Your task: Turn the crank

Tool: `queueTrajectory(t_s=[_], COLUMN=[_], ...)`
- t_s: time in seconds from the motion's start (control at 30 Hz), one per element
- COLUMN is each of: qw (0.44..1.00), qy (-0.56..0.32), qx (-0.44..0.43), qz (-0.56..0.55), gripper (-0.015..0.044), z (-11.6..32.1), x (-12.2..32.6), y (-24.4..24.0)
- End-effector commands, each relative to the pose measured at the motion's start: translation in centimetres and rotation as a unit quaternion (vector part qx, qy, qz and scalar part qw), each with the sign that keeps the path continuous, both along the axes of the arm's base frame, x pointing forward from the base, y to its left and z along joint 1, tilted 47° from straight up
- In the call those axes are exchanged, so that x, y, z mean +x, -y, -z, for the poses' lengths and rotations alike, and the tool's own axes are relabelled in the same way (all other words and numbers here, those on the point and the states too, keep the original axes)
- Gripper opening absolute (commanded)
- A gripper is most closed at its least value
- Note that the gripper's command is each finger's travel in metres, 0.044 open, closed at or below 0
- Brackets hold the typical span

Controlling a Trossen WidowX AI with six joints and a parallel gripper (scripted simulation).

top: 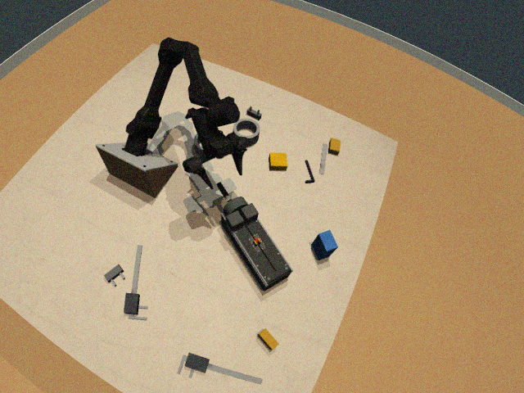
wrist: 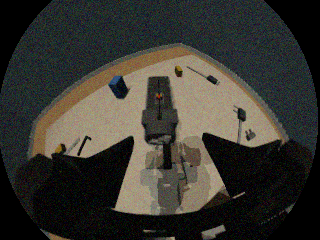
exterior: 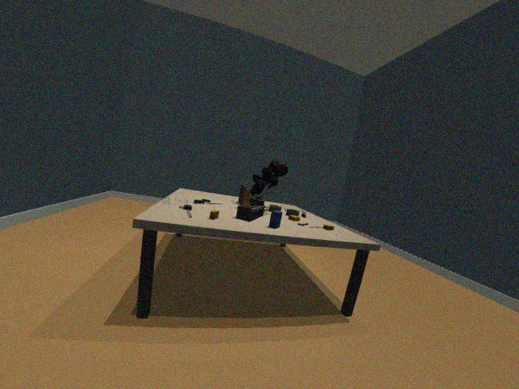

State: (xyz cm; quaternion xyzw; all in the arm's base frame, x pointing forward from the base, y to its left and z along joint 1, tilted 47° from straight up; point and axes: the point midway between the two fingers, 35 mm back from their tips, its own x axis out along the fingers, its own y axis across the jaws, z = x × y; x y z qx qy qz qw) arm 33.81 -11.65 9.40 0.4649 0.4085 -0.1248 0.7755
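Note:
The machine is a long dark box (top: 275,259) (exterior: 250,212) (wrist: 153,107) with a slot along its top. Its small red pointer (top: 256,239) (wrist: 159,95) sits partway along the slot, close to tiny brass-coloured marks. At this size I cannot tell whether they are exactly level. The crank's dark handle (top: 222,188) (wrist: 167,156) sticks out at the end nearer the arm. My gripper (top: 226,179) (wrist: 168,138) is open and empty, above and behind that end. In the wrist view the handle shows between the spread fingers, with nothing gripped.
A blue block (top: 325,244) (exterior: 275,219) (wrist: 119,86) stands beside the machine. A yellow block (top: 277,160), a black hex key (top: 309,171) and a grey ring (top: 250,142) lie on the hex-key side. Two caliper-like tools (top: 132,303) (top: 196,362) and another yellow block (top: 268,339) lie elsewhere.

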Motion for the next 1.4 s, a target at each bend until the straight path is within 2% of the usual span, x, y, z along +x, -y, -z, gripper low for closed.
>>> queueTrajectory(t_s=[0.0, 1.37], qw=[1.000, 1.000], qy=[-0.004, -0.003], qx=[0.002, 0.004], qz=[0.004, 0.004], gripper=[0.0440, 0.0440], z=[1.2, 6.2], x=[-0.1, 0.5], y=[-1.2, -6.6])
